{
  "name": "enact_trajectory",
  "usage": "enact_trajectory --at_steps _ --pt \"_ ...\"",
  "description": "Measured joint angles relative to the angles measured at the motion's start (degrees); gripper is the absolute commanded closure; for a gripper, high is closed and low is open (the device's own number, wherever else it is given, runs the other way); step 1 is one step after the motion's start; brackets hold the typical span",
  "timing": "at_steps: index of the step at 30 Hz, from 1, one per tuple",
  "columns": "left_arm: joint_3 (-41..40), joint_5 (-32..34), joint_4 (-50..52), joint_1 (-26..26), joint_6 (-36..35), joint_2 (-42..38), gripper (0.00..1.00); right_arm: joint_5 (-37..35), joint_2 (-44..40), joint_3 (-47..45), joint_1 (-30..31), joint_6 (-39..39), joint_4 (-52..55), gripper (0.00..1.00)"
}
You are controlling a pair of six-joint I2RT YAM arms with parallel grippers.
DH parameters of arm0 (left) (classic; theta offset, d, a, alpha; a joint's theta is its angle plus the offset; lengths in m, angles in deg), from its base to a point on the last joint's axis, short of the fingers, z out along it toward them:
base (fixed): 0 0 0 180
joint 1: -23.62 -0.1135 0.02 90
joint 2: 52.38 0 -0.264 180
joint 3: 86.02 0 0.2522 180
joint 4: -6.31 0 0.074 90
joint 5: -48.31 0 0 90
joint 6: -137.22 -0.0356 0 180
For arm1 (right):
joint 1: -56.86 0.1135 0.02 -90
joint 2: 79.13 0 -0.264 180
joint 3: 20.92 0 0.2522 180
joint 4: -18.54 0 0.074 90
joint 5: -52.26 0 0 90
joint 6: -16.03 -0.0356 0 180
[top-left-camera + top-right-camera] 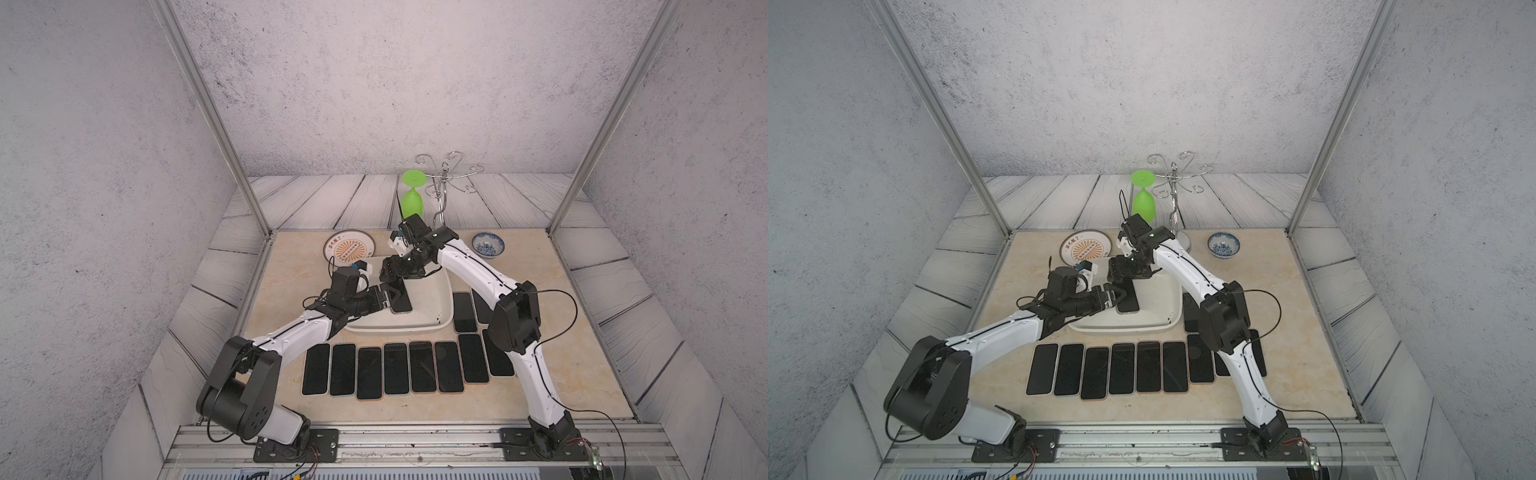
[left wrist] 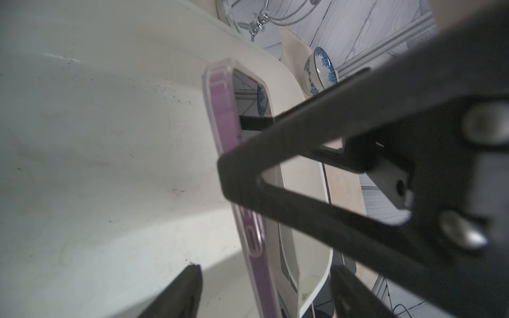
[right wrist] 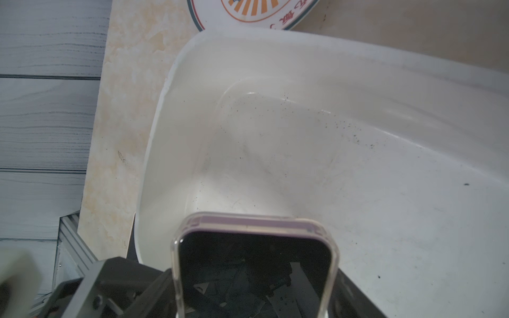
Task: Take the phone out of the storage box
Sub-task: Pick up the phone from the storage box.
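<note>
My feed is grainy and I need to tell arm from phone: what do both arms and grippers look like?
The left arm and right arm have white shells, bulky black joints and a thin black wire along each shell. A loose cable loops off the right elbow. The left gripper and right gripper are black; the left's fingers are open triangular frames.

Smooth white plastic, faintly glossy and peppered with dark specks, is seen across the storage box [image 3: 303,137]. The phone [image 3: 253,264] is faced in glossy black glass and wrapped in a clear plastic case over a lilac body. The tabletop [image 1: 561,332] is finished in matt, marble-look beige. Glazed ceramic is shown on the plate [image 1: 349,248] and bowl [image 1: 488,244], polished metal on the wire rack [image 2: 259,22], and green plastic on the goblet [image 1: 412,203]. Brushed aluminium posts [image 1: 215,120] are set against rough grey walls [image 1: 374,83].
</note>
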Motion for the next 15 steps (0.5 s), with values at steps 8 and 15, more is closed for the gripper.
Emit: enact_trajectory --at_steps 8,15 --pt "2.9 -1.0 -4.7 0.4 2.6 4.1 0.87 6.0 -1.9 -2.9 -2.7 -1.7 0.3 1.00" --pt "3.2 -4.7 -4.8 -0.2 2.2 3.3 0.98 12.2 -4.2 -6.6 -4.9 -2.3 -1.7 0.01"
